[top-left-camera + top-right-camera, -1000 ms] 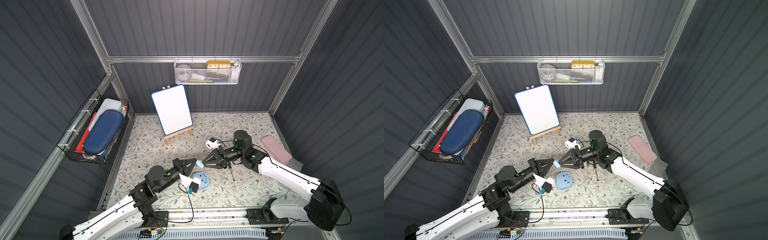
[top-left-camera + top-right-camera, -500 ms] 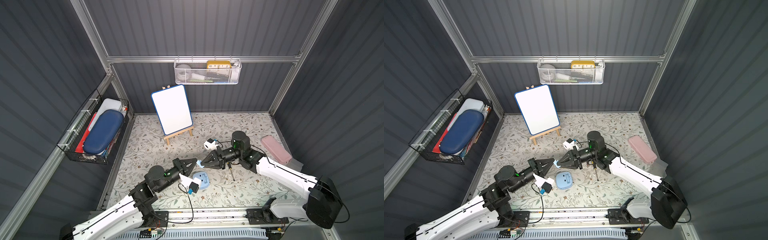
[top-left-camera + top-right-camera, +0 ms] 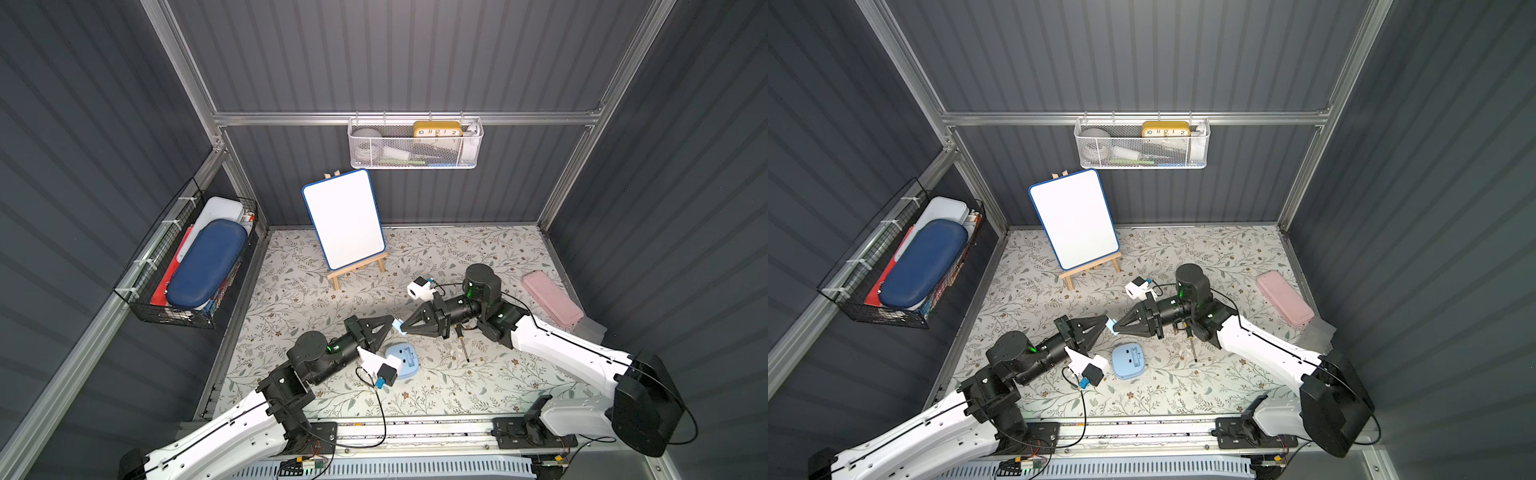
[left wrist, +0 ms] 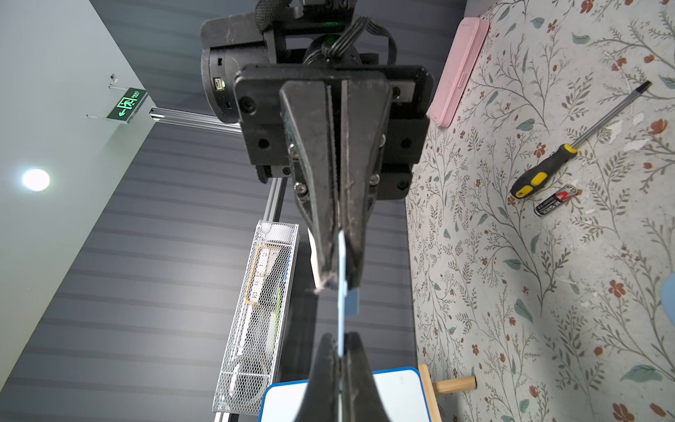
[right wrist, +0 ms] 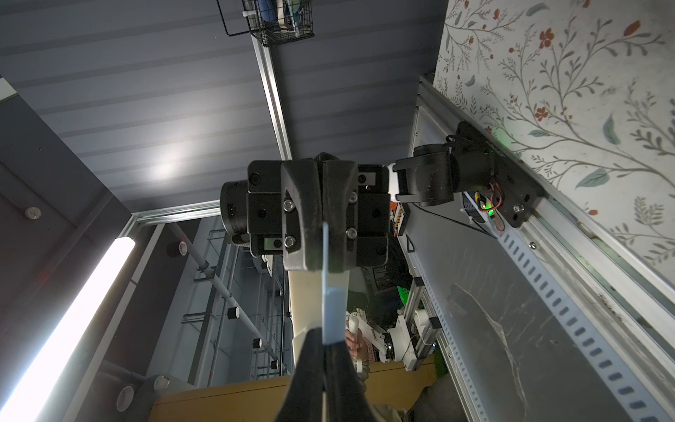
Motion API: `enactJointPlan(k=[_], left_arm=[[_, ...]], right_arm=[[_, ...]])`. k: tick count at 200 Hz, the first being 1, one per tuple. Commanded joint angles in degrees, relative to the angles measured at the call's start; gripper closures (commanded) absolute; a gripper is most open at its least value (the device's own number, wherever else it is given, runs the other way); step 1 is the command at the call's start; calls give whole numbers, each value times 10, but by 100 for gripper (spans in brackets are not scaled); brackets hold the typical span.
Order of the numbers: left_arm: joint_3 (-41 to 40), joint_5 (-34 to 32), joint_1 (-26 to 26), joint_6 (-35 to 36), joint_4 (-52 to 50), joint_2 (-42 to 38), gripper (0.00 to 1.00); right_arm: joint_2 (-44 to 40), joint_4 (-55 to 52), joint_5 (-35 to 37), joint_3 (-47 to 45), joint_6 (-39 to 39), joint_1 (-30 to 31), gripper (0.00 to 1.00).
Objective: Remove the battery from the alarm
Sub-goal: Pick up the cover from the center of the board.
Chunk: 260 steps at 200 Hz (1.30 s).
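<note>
Lettering is seen on the battery (image 4: 555,200) beside the screwdriver (image 4: 580,139) on the floral mat (image 3: 457,249), though it cannot be read; numerals 10, 11, 12, 2 show on the yellow clock (image 3: 437,129). A light-blue cover (image 4: 342,292) is pinched by the left gripper (image 3: 393,322) and is now also clamped by the right gripper (image 3: 402,327), open a second ago. Face down on the mat, the alarm (image 3: 1128,362) is seen

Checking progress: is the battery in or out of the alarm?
Out: the battery lies on the mat beside the screwdriver, apart from the alarm.
</note>
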Motion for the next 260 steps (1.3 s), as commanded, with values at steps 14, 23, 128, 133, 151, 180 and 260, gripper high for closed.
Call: enactJointPlan(k=[14,23,128,133,151,180,260], left_arm=[[14,14,-3,5,-3,-6,93],[13,15,-4,5,-4,-7,87],[-13,-55,-4,-18,25,-66,1],[-16,-60,-4,-24,27,-72,1],[-26,-75,-4,-31,26,-85,1],[-37,-83,-4,-32,42,-86,1],[-63,-76,-4,-80,106,-66,1]], right_arm=[[5,28,11,-8,6,3,100],[6,33,12,-8,9,4,100],[-53,-382,141,39,-369,7,100],[-62,-406,166,43,-399,11,100],[-104,-420,249,35,-457,22,100],[-149,-449,439,15,-536,52,100],[-193,-402,544,-47,-546,96,100]])
